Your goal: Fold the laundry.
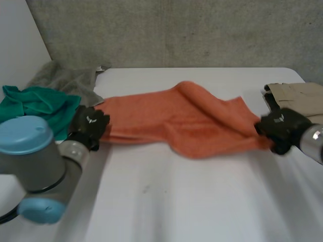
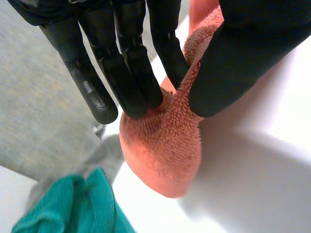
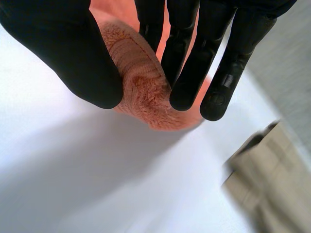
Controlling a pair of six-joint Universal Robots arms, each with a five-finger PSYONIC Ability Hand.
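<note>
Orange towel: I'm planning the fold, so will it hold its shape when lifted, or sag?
Probably floppy: the towel bunches into ridges between the left hand and right hand. Its middle would likely sag when lifted. Likely not slippery: its looped pile looks grippy where each hand pinches an end.

We see a white table (image 1: 202,201), bare near its front edge. Behind its far edge stands a grey concrete wall (image 1: 176,30), and a plain white panel (image 1: 17,45) at the left.
</note>
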